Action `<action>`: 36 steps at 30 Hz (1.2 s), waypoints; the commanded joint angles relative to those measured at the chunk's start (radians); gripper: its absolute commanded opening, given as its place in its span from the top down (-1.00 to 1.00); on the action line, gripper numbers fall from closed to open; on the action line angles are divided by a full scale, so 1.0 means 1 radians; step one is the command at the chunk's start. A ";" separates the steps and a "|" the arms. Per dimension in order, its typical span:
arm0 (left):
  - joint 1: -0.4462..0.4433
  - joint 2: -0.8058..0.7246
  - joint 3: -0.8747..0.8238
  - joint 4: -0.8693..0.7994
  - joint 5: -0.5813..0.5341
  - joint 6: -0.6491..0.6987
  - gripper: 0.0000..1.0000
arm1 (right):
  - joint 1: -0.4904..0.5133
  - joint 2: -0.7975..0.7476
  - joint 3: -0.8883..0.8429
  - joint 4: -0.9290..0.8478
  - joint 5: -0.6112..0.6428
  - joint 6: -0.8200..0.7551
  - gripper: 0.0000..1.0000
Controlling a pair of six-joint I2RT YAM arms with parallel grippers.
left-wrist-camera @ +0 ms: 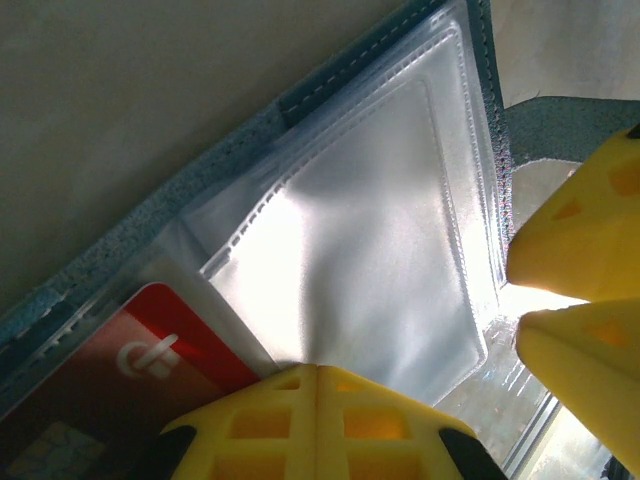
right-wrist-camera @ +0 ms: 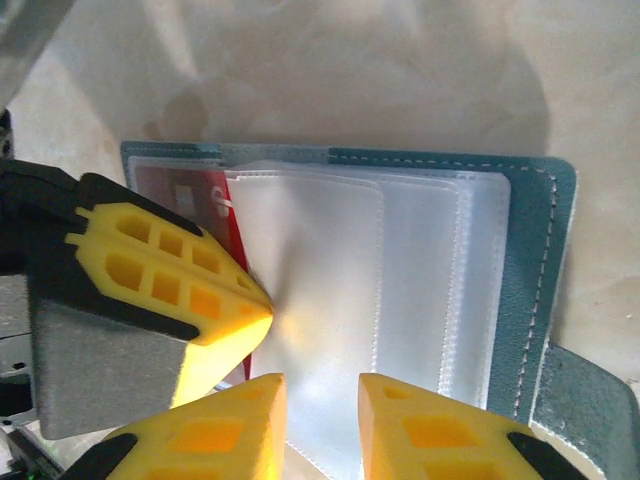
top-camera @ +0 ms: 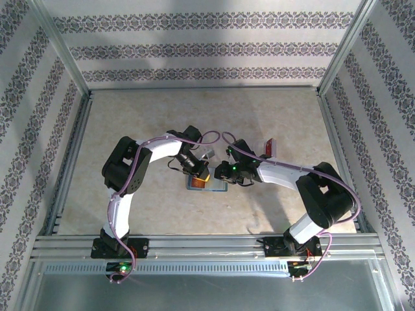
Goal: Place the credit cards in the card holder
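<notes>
Partly hidden red card (left-wrist-camera: 150, 370) in holder (right-wrist-camera: 535, 280)

No words or numbers could be read. The only sign was a white emblem, a rounded letter-like figure crossed by a short bar. It was printed on the red card (left-wrist-camera: 110, 395) seated in a clear pocket of the card holder (left-wrist-camera: 150, 215). The right wrist view showed only a fragment of this emblem.

A lab test booth; metal rails (top-camera: 207, 243) along the bottom; patterned walls (top-camera: 194, 48) at the top and sides; a beige table (top-camera: 272, 116) in the middle.
</notes>
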 commanded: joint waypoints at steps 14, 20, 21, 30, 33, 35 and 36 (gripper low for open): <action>-0.008 0.016 0.005 -0.064 -0.042 0.027 1.00 | 0.017 0.055 0.003 0.027 -0.019 -0.007 0.60; -0.005 -0.050 0.025 -0.085 -0.033 0.023 0.91 | 0.023 0.035 0.004 0.034 -0.017 0.001 0.61; -0.006 -0.065 0.027 -0.089 -0.032 0.025 0.88 | 0.024 0.040 0.008 0.035 -0.022 0.000 0.61; 0.008 -0.224 -0.005 -0.097 -0.101 0.072 0.65 | 0.050 0.039 0.039 0.052 -0.026 0.017 0.58; 0.021 -0.264 -0.019 -0.098 -0.137 0.094 0.60 | 0.065 0.041 0.047 0.069 -0.025 0.030 0.57; 0.033 -0.290 -0.034 -0.084 -0.167 0.101 0.57 | 0.075 0.050 0.060 0.074 -0.029 0.029 0.52; 0.037 -0.300 -0.039 -0.080 -0.181 0.110 0.55 | 0.080 0.058 0.071 0.073 -0.031 0.027 0.48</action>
